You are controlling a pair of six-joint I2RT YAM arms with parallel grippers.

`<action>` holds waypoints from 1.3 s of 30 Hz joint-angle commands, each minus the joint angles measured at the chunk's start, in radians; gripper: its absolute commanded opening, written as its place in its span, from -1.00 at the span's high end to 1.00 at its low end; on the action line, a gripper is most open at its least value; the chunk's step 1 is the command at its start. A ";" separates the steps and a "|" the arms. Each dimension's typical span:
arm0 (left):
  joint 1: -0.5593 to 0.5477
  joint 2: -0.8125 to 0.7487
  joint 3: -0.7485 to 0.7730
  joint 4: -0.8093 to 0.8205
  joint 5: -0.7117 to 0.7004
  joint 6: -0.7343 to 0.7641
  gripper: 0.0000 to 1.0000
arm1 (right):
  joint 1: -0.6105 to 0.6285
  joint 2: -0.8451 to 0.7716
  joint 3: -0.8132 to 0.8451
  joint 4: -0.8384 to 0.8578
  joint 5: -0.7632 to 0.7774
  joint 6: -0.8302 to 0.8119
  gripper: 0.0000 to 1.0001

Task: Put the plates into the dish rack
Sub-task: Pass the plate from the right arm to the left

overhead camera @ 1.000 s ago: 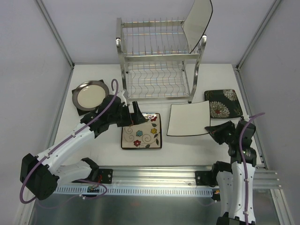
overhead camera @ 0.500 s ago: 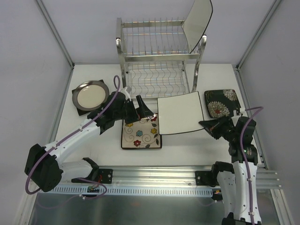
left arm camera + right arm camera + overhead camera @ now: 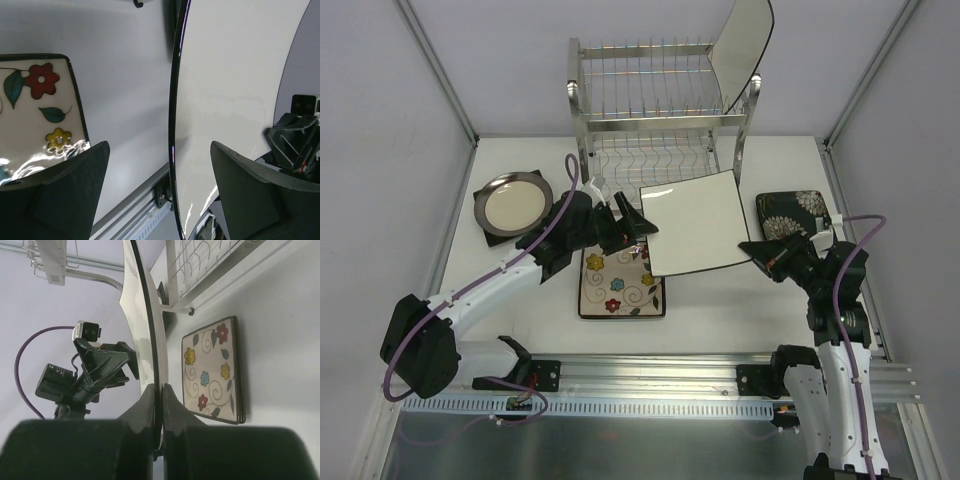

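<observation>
At the far left of the bench (image 3: 720, 300) lay the round cream plate (image 3: 512, 203) with its dark rim. Just right of it the left claw (image 3: 638, 222) hung released, its two fingers (image 3: 75, 172) spread wide on either side of the left rim of the white plate (image 3: 695, 222), with a gap showing on both sides in the left wrist view. Below that claw the cream plate with colourful flowers (image 3: 620, 283) lay flat on the bench.

The white plate itself was off the bench, tilted, in front of the lower shelf of the dish rack (image 3: 650, 110), which stood at the back. Another pale plate (image 3: 745, 50) leaned upright in the right end of the rack's upper shelf.

The right claw (image 3: 760, 250) was clenched on the white plate's right edge, its fingers pinching the dark rim. Just behind that claw the dark plate with white flowers (image 3: 795, 212) lay flat on the bench, near its right edge.
</observation>
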 commanded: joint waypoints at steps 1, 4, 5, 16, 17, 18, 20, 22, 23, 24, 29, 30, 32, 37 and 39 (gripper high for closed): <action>-0.015 0.002 -0.002 0.152 0.025 -0.074 -0.61 | 0.018 -0.031 0.074 0.293 -0.060 0.111 0.99; -0.023 -0.006 -0.045 0.275 0.024 -0.146 -0.49 | 0.029 -0.039 0.069 0.307 -0.040 0.111 0.99; -0.024 -0.002 -0.048 0.302 0.021 -0.151 -0.46 | 0.031 -0.040 0.063 0.319 -0.039 0.116 0.99; -0.047 0.005 -0.090 0.430 0.025 -0.190 -0.12 | 0.054 -0.051 0.033 0.394 -0.014 0.155 0.99; -0.049 0.007 -0.093 0.439 0.028 -0.190 -0.08 | 0.054 -0.051 0.029 0.400 -0.012 0.155 0.99; -0.049 0.005 -0.099 0.448 0.030 -0.190 -0.04 | 0.054 -0.054 0.025 0.402 -0.011 0.159 0.99; -0.050 0.005 -0.106 0.481 0.031 -0.191 0.15 | 0.055 -0.054 0.022 0.406 -0.012 0.163 0.99; -0.050 0.007 -0.120 0.511 0.036 -0.199 0.21 | 0.054 -0.054 0.017 0.408 -0.011 0.162 0.99; -0.050 0.007 -0.123 0.548 0.039 -0.199 0.23 | 0.055 -0.053 0.016 0.408 -0.011 0.162 0.99; -0.050 0.005 -0.126 0.562 0.050 -0.199 0.26 | 0.055 -0.054 0.013 0.408 -0.011 0.162 0.99; -0.052 0.014 -0.130 0.631 0.074 -0.186 0.27 | 0.058 -0.054 -0.017 0.448 -0.012 0.189 0.99; -0.052 0.016 -0.133 0.639 0.077 -0.186 0.26 | 0.058 -0.056 -0.018 0.448 -0.012 0.189 0.99; -0.052 0.019 -0.136 0.646 0.082 -0.186 0.27 | 0.058 -0.057 -0.021 0.448 -0.012 0.188 0.99; -0.052 0.016 -0.145 0.672 0.088 -0.191 0.48 | 0.058 -0.057 -0.027 0.440 -0.016 0.182 0.99; -0.052 0.007 -0.148 0.682 0.087 -0.186 0.63 | 0.058 -0.057 -0.029 0.430 -0.019 0.162 0.99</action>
